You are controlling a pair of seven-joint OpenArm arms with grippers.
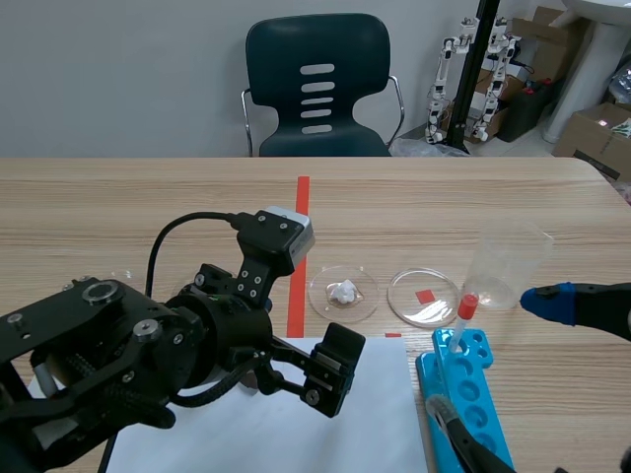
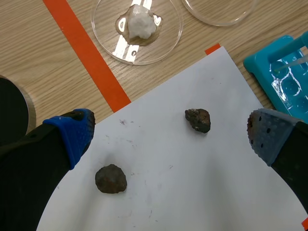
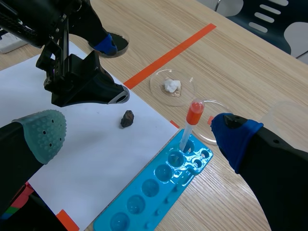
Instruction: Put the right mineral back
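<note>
**Wrong stone within reach**

The fingers (image 2: 72, 134) of your left gripper (image 2: 168, 137) hang spread wide, holding nothing, over the paper (image 2: 192, 197). The angular mineral (image 2: 198, 120) lies between them, and so does the rounder mineral (image 2: 111, 178). Close off-centre and you may take the wrong one.

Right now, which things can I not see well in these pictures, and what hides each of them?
- Scene view: the left arm hides the round mineral and the angular mineral on the paper.
- Right wrist view: the left gripper hides the round mineral; only the angular one shows.
- Left wrist view: the picture's edge cuts off the blue tray and the second dish.
</note>
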